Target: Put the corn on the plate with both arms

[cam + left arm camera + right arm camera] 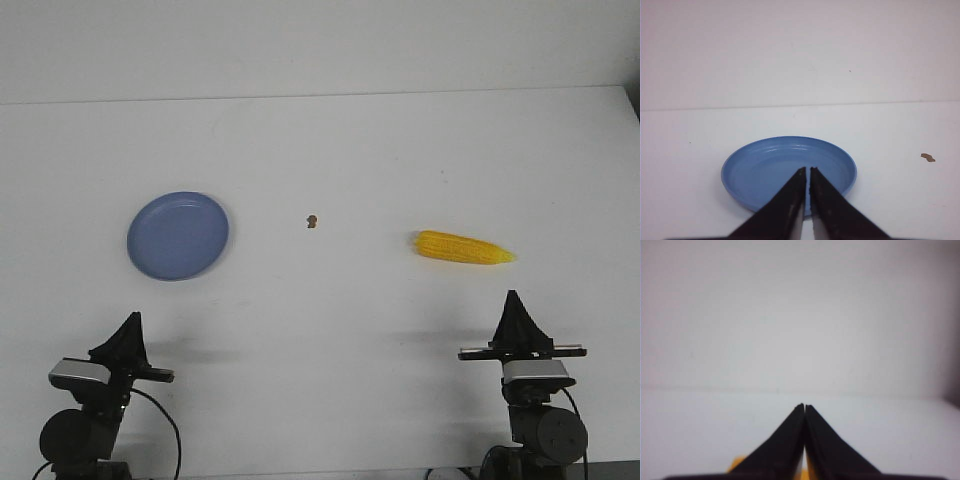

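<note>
Nearest the camera, the left gripper (132, 318) and the right gripper (512, 296) sit low over the white surface (320, 330), each with its jaws pressed together and holding nothing. Past the right one lies the corn (464, 247), flat, its pointed end to the right. The plate (178, 235) rests well apart on the left, bare. A small brown crumb (312, 221) sits between them. The left wrist view shows the plate's raised rim up close. The right wrist view shows only yellow slivers beside the jaws. A plain white wall (320, 45) stands behind.
</note>
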`<state>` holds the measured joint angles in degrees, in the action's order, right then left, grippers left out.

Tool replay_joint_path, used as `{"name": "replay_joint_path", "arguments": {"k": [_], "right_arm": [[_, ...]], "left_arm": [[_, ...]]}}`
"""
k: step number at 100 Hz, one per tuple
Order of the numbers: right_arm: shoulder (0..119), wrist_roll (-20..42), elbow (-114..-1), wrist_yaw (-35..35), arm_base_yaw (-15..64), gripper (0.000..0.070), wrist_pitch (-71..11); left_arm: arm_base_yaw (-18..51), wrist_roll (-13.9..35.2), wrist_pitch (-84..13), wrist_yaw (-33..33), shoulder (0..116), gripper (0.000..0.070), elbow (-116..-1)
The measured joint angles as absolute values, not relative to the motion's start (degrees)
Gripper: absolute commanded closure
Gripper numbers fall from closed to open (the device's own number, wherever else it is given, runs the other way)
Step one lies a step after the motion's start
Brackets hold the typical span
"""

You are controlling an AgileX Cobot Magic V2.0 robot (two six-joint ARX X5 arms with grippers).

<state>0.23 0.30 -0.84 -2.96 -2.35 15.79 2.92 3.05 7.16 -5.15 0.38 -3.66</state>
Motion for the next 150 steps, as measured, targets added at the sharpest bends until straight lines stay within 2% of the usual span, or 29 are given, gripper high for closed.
{"name": "replay_joint_path", "arguments": {"k": [9,26,47,83,97,119,126,137,143,147,150], "right_arm": [[0.2,1.0,-1.4,-2.5,-2.3,0.0700,14.1],[0.6,2.9,-8.5,-1.3,-2.3,0.0700,1.7],[7.0,3.4,-21.8,-1.3,-2.3,0.0700,-16.7],[29.1,3.4,-47.0,-1.5,-2.3,0.0700,-42.7],[35.6,3.4,-52.0,-1.5,-2.3,0.0700,-45.6],[37.7,3.5,-52.4,-1.6,-2.3,0.0696,-46.5],[37.7,3.5,-52.4,-1.6,-2.3,0.0636,-46.8],[37.7,3.5,-52.4,-1.6,-2.3,0.0403,-47.2],[37.7,3.5,-52.4,-1.6,-2.3,0.0330,-47.3],[37.7,3.5,-52.4,-1.6,-2.3,0.0324,-47.3],[37.7,3.5,-52.4,-1.6,-2.3,0.0324,-47.3]], "left_arm": [[2.9,6.2,2.2,-2.1,1.5,0.0688,-8.4],[2.9,9.1,-8.1,-0.5,7.6,0.0688,-20.3],[2.9,9.1,-19.2,-0.4,19.9,0.0688,-36.5],[2.9,6.9,-38.7,-0.4,42.0,0.0688,-56.8],[2.9,6.9,-40.8,-0.4,47.6,0.0688,-58.5],[2.9,6.9,-39.8,-0.4,48.0,0.0688,-58.5],[2.9,6.9,-39.4,-0.4,47.9,0.0688,-58.5],[2.9,7.0,-39.4,-0.4,47.9,0.0684,-58.5],[2.9,7.0,-39.4,-0.4,47.9,0.0670,-58.5],[2.9,7.0,-39.4,-0.4,47.9,0.0608,-58.5],[2.9,7.0,-39.4,-0.4,47.9,0.0505,-58.5]]}}
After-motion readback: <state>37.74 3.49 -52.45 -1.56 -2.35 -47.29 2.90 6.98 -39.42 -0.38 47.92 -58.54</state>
